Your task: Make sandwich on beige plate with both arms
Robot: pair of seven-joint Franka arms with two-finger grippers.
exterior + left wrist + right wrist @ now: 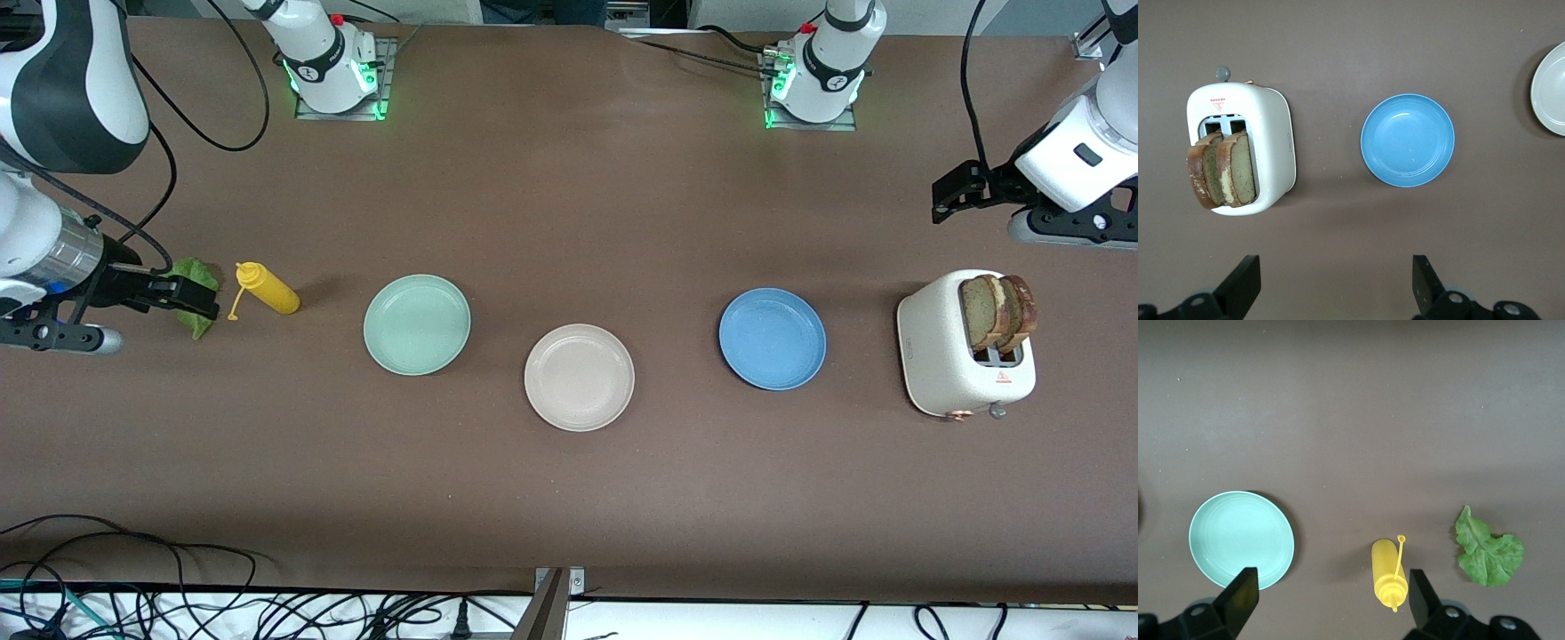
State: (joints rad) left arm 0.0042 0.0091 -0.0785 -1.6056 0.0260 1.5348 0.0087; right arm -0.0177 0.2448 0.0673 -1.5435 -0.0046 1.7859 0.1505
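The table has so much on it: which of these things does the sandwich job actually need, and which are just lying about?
Needed:
- beige plate, bare
- two bread slices, standing in the toaster
- lettuce leaf
- left gripper and right gripper, both open

Just lying about:
- green plate
- blue plate
- yellow squeeze bottle, standing upright

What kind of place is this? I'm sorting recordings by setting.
Probably a robotics lab set up as a mock kitchen: arm bases bolted to the brown table, loose cables along its edge, a toaster and three plates.
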